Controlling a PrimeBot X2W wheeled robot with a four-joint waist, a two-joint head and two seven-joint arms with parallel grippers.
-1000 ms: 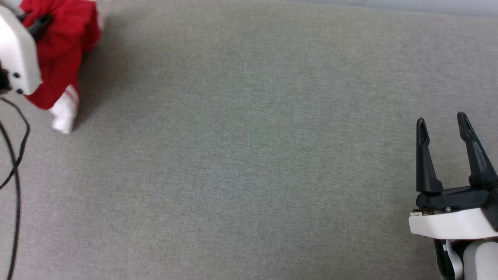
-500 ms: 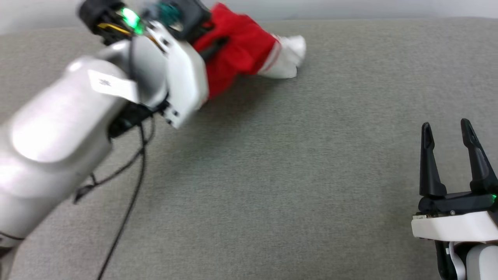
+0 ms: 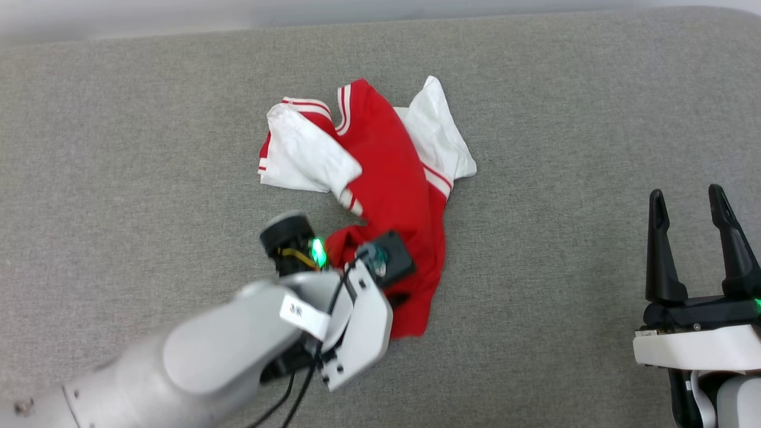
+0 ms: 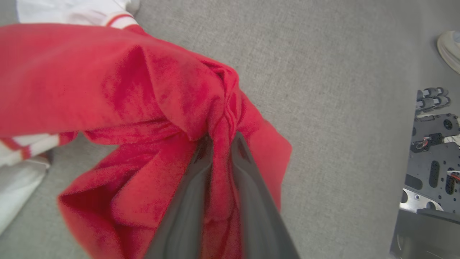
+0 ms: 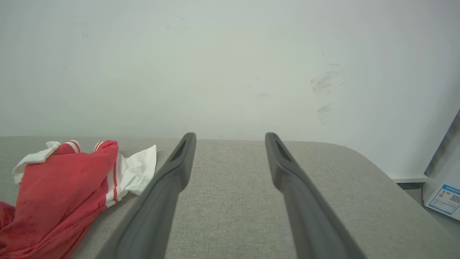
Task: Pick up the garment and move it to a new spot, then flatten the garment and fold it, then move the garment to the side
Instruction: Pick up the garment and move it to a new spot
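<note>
The garment [image 3: 386, 166], red with white striped-trim sleeves, lies crumpled in the middle of the grey padded surface [image 3: 565, 119]. Its sleeves point toward the far edge. My left gripper [image 4: 220, 138] is shut on a bunched fold of red cloth [image 4: 107, 82] at the garment's near end. In the head view the pale left wrist [image 3: 357, 309] covers the fingers. My right gripper [image 3: 689, 199] stands open at the lower right, well away from the cloth, with nothing between its fingers. The right wrist view has the garment [image 5: 64, 187] to the left of that gripper [image 5: 230, 138].
Black cables [image 3: 285, 398] hang beneath the left forearm. A white wall [image 5: 215, 54] rises behind the surface's far edge. The left wrist view has a dark metal robot base [image 4: 431, 169] and a shoe [image 4: 449, 46] on the floor to the right.
The head camera has swung, so the whole picture shifted. My left arm brought the hanging garment across toward the middle, where it now lies partly spread. The right gripper stayed open and moved a little.
</note>
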